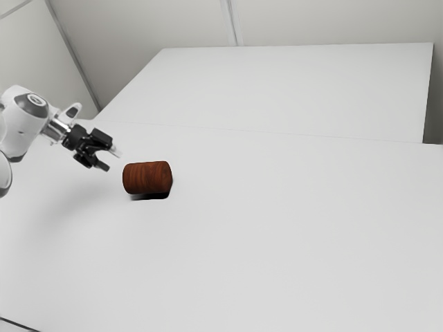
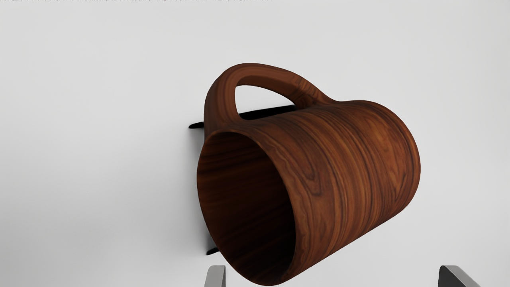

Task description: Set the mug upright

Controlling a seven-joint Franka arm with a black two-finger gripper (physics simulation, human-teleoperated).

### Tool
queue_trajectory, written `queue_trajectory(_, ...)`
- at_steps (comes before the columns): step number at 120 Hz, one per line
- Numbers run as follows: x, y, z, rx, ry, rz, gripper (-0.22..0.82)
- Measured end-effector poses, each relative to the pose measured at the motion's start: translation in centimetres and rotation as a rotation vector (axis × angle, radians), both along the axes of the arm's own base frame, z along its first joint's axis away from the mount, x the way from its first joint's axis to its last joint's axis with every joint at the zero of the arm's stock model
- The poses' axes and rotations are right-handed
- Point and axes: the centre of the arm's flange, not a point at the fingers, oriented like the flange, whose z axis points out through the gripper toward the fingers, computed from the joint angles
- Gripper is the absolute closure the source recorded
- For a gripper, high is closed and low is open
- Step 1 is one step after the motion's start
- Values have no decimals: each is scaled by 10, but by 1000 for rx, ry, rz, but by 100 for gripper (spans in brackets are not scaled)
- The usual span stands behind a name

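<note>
Reaching in from the exterior view's left with the gripper [image 1: 113,160] empty, its two fingers [image 2: 215,276] spread well apart and clamped on nothing. Pointing, in the exterior view, toward the exterior view's right and a little downward, near the mug [image 1: 147,178] but with a gap in between. Lying on its side on the white table [image 1: 277,242], not upright, just past the fingertips. Made of reddish-brown wood with dark, wavy grain running around the body. Open at the mouth [image 2: 247,207], close to one finger in the wrist view, and dark inside; set with its closed end farther from that finger. Standing out from the side away from the fingers, a looped handle [image 2: 223,95]. Darkened underneath by a black shadow [image 1: 149,196]. Stretched out behind the gripper, a white and grey arm [image 1: 21,124]. Farther off, beyond the table, a broad white panel [image 1: 297,90] and pale walls [image 1: 131,28].
</note>
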Motion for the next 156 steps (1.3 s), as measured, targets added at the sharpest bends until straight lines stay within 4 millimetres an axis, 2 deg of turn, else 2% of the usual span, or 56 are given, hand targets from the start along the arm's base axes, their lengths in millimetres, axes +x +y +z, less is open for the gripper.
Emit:
queue_trajectory(26, -5, -4, -31, -94, -74, 14, 3)
queue_trajectory(45, -7, -7, -47, -164, -146, 37, 3)
queue_trajectory(71, -6, -12, -55, -224, -240, 40, 4)
queue_trajectory(87, -10, -19, -71, -276, -279, 51, 4)
queue_trajectory(100, -9, -22, -72, -297, -323, 43, 5)
queue_trajectory(109, -8, -24, -72, -304, -351, 32, 14)
queue_trajectory(139, -6, -32, -69, -318, -417, -8, 55)
queue_trajectory(156, -3, -37, -63, -311, -449, -34, 67)
